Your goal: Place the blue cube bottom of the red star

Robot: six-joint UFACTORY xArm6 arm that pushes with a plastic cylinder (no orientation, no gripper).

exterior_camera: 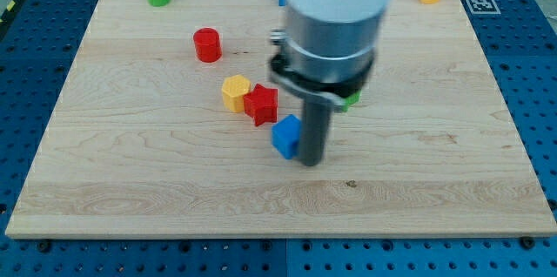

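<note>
Our rig carries no claw, so there is no claw state to tell; we work with a dark rod, and my tip (311, 162) rests on the pale wooden tabletop (418, 190). The small blue cube (285, 136) sits touching the tip's left side in the view. Up and to the left of the tip lies the red star-shaped block (261, 104), with a yellow block (235, 92) just beyond it. We judge the placing nearly done (the cube lies just below and slightly right of the star). The next move calls for a short nudge leftward.
</note>
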